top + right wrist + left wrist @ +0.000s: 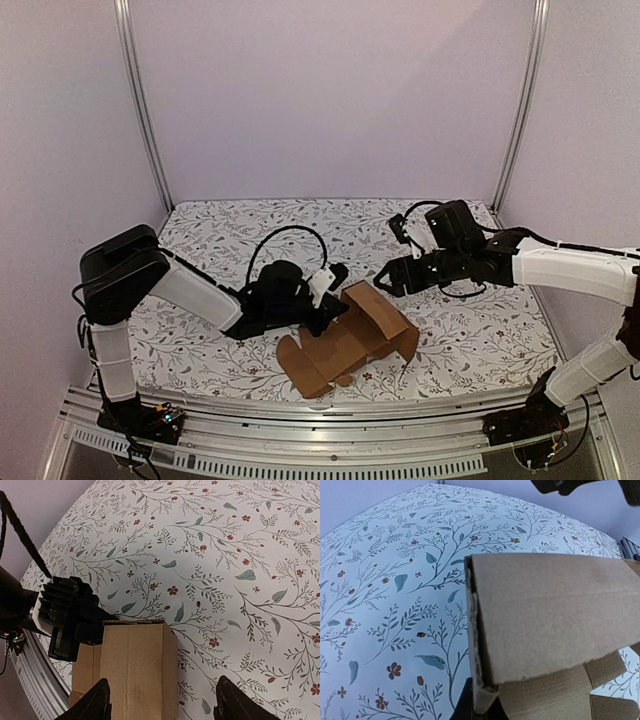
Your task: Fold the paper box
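Top external: half-folded plain brown cardboard box [350,340] lies front-centre on floral-cloth worktop [230,230]. Against its L side sits left gripper [325,300], gripping it; fingers closed on the cardboard. At far end, right gripper [384,282] hovers, fingers [97,705] spread wide. Pale lilac walls [330,100], alu posts [140,100].

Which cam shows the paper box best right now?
Top external: nearly the whole paper box shows, partly folded, flaps and all. Left wrist gives only a close-up panel plus part of the inside and flaps; right wrist only one raised end, cropped at the frame bottom.
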